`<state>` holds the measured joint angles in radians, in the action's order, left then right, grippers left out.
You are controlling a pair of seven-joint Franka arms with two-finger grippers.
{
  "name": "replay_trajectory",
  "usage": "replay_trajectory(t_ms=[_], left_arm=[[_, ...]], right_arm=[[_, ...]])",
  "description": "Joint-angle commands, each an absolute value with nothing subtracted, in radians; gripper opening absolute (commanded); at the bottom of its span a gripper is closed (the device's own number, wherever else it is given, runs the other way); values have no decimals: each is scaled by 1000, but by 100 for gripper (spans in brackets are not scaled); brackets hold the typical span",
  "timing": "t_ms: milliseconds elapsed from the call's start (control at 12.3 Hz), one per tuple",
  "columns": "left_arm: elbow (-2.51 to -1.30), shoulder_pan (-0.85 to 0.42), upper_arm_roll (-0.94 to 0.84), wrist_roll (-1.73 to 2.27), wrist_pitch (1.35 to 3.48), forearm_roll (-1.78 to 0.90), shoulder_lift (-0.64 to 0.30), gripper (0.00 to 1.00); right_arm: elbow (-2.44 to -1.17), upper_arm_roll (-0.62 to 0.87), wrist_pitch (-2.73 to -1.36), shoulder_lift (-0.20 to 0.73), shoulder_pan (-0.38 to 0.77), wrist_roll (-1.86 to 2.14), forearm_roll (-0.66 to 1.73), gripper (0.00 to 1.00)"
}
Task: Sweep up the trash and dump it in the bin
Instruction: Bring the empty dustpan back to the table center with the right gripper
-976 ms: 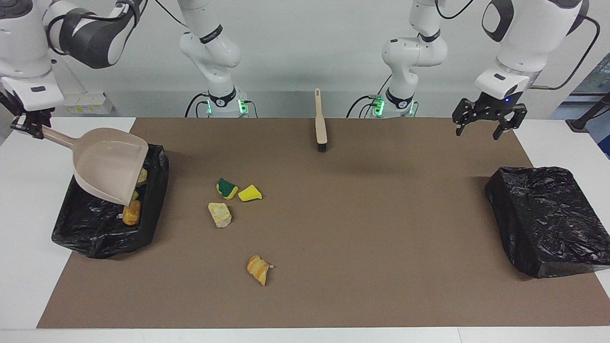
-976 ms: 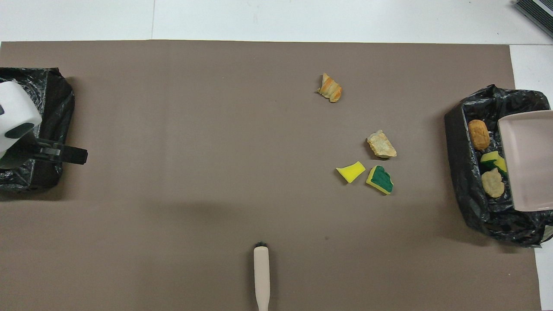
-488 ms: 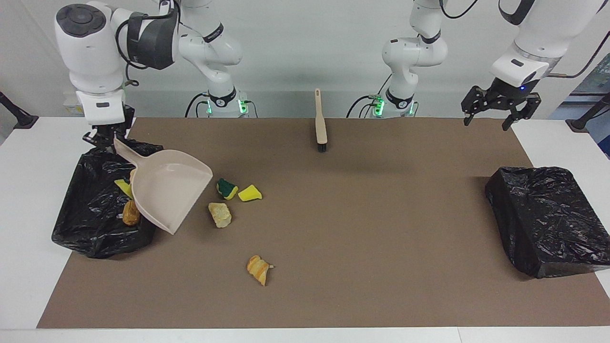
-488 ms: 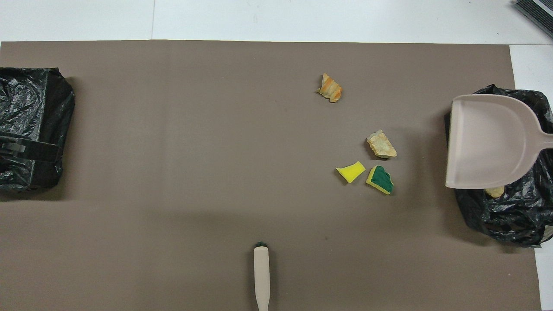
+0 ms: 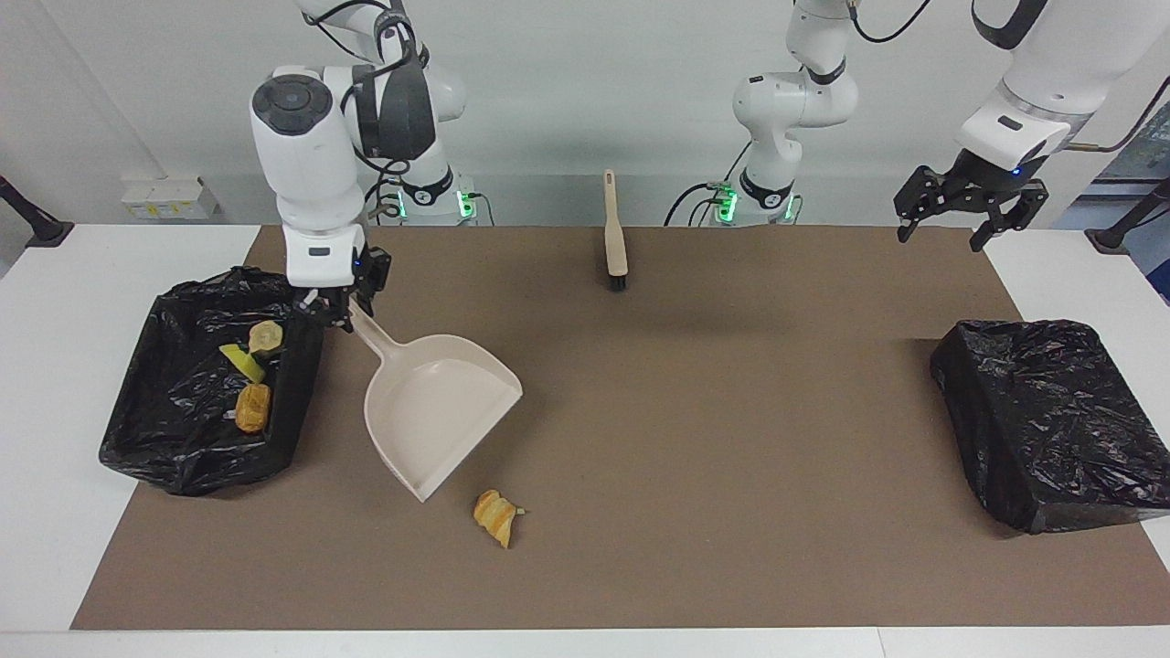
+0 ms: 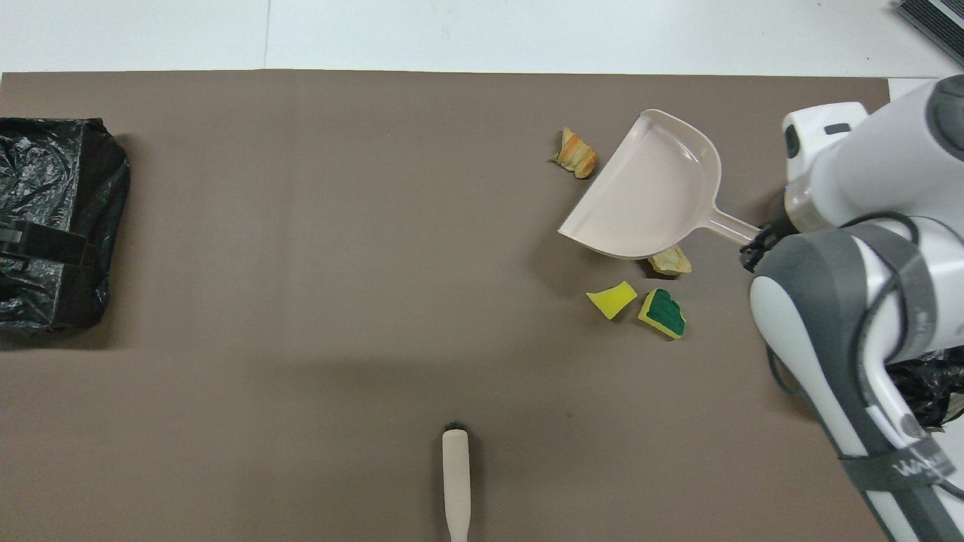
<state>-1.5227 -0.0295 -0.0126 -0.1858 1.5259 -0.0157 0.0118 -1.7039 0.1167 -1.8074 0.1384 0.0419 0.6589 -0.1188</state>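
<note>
Overhead view: I see the brush (image 6: 455,479) nearest me, then sponge scraps (image 6: 663,312) on the bench (image 5: 695,439); my right hand (image 5: 336,309) grips the dustpan (image 5: 437,411) over them; croissant (image 5: 494,517) farthest. Left hand (image 5: 971,208) waits spread wide.

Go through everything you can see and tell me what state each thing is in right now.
Dustpan: empty, held up by its handle, over the mat.
Right gripper: shut on the dustpan's handle.
Left gripper: open, empty, raised.
Brush: lying flat, untouched.
Bin at the right arm's end: open, three scraps inside.
Croissant piece: loose on the mat.
Other bin: nothing showing inside.
</note>
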Motion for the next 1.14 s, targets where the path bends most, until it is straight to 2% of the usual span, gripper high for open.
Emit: replay_trajectory(t_ms=[0, 407, 732, 894, 1057], left_arm=[[-1503, -11, -17, -163, 1494, -23, 9, 100], [-1506, -9, -14, -130, 1480, -2, 14, 100], [-1509, -8, -8, -127, 1485, -2, 15, 100], [-1508, -8, -8, -129, 1483, -2, 15, 100], [-1506, -18, -9, -132, 1494, -2, 17, 100]], right_arm=[[-1698, 115, -1873, 199, 104, 435, -29, 0], [-1698, 114, -2060, 301, 323, -100, 32, 0], [-1709, 112, -2137, 353, 484, -449, 12, 0], [-1758, 110, -2196, 356, 532, -623, -40, 0], [-1785, 110, -2191, 348, 566, -760, -80, 0]])
